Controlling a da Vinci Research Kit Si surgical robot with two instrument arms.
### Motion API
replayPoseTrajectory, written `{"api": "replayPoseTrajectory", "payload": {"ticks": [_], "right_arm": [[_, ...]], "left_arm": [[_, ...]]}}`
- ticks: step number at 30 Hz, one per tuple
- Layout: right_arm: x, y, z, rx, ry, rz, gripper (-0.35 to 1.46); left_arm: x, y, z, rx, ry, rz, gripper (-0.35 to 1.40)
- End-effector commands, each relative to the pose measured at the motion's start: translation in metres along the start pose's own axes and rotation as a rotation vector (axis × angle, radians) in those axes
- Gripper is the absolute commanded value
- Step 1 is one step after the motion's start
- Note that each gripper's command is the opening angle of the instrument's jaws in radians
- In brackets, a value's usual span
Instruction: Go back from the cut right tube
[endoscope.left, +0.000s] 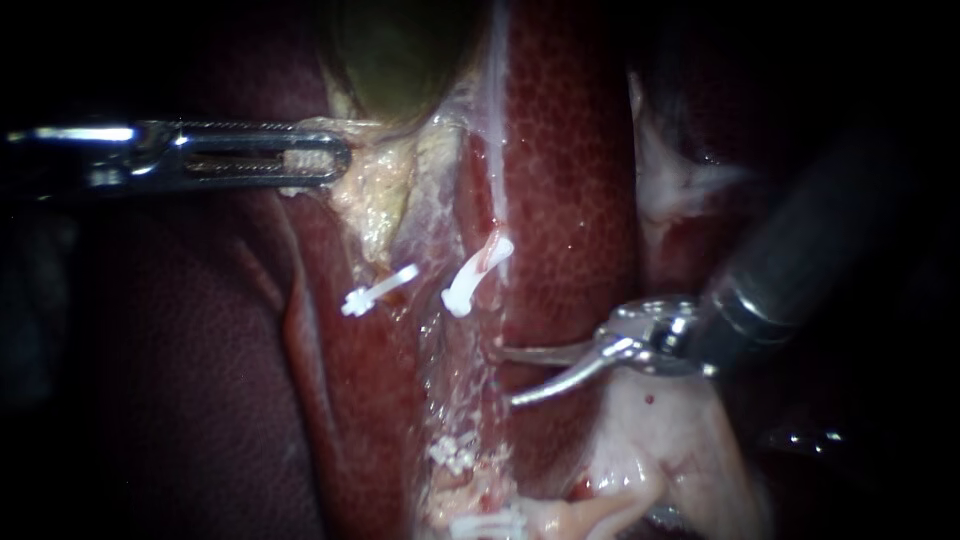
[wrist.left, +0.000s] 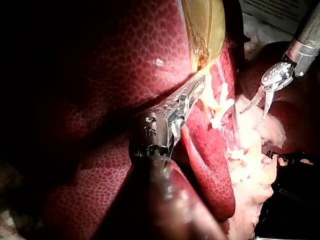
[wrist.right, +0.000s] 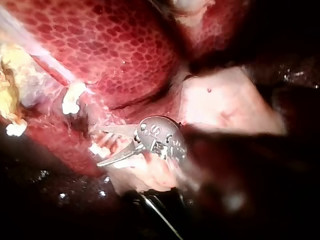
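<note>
The right tube is cut: its upper stub carries a white clip (endoscope.left: 478, 275), and more white clips (endoscope.left: 452, 455) sit on the lower stub. Another white clip (endoscope.left: 378, 290) lies on the tube to the left. My right instrument (endoscope.left: 510, 376) comes in from the right with its curved blades open. It sits beside the gap between the stubs and holds nothing. The right wrist view shows these open blades (wrist.right: 97, 148) over pale tissue. My left instrument (endoscope.left: 340, 160) is shut on pale tissue at the neck of the green gallbladder (endoscope.left: 400, 60), also seen in the left wrist view (wrist.left: 200, 82).
Dark red liver (endoscope.left: 570, 180) lies on both sides of the dissected strip. Pale fatty tissue (endoscope.left: 660, 450) sits under and below my right instrument. My right instrument (wrist.left: 257, 111) shows beyond the clips in the left wrist view.
</note>
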Motion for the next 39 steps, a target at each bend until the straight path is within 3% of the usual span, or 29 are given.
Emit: {"api": "replayPoseTrajectory", "payload": {"ticks": [1, 3, 10, 17, 23, 33, 39], "right_arm": [[0.0004, -0.0001, -0.0009, -0.035, 0.007, -0.029, 1.43], [0.0010, -0.0001, -0.0024, -0.058, 0.007, -0.073, 1.43], [0.0045, -0.0010, -0.0069, -0.046, 0.014, -0.142, 1.43], [0.0074, -0.0027, -0.0086, -0.037, 0.037, -0.172, 1.43], [0.0077, -0.0028, -0.0087, -0.038, 0.037, -0.175, 1.43], [0.0077, -0.0025, -0.0086, -0.039, 0.046, -0.174, 1.43], [0.0077, -0.0024, -0.0084, -0.039, 0.064, -0.172, 1.43]], "left_arm": [[0.0000, 0.0000, 0.0000, 0.000, 0.000, 0.001, -0.35], [0.0000, 0.0000, 0.0000, 0.000, 0.000, 0.001, -0.35], [0.0001, 0.0000, 0.0000, 0.000, 0.000, 0.001, -0.35], [0.0004, 0.0000, 0.0003, -0.003, -0.001, 0.002, -0.35], [0.0019, -0.0005, 0.0019, 0.003, -0.006, 0.010, -0.35], [0.0063, -0.0016, 0.0066, 0.025, 0.053, 0.021, -0.35], [0.0071, -0.0020, 0.0079, 0.035, 0.062, 0.016, -0.35]]}}
